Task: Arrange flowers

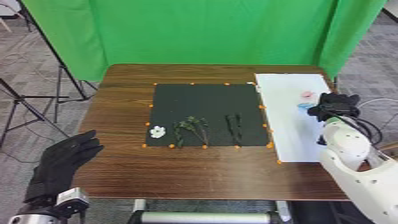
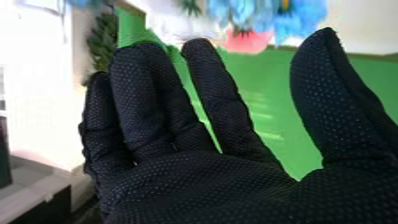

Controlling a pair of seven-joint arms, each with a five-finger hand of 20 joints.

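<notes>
In the head view my right hand (image 1: 336, 107) is over the right edge of the white sheet (image 1: 293, 135), close beside a pink flower (image 1: 307, 94) and a blue flower (image 1: 306, 106). The right wrist view has my right hand (image 2: 191, 185) open, its fingers and thumb holding nothing; beyond the fingertips are blue flowers (image 2: 298, 22) and a pink flower (image 2: 245, 42). A white flower (image 1: 157, 132), green leafy stems (image 1: 192, 125) and dark stems (image 1: 234, 125) lie on the black mat (image 1: 191, 100). My left hand (image 1: 64, 159) stays nearly closed, off the table's left side.
Small orange pieces (image 1: 205, 146) line the mat's edges on the brown table (image 1: 187, 175). A green cloth (image 1: 204, 30) hangs behind the table, and a black tripod (image 1: 60, 75) stands at its left.
</notes>
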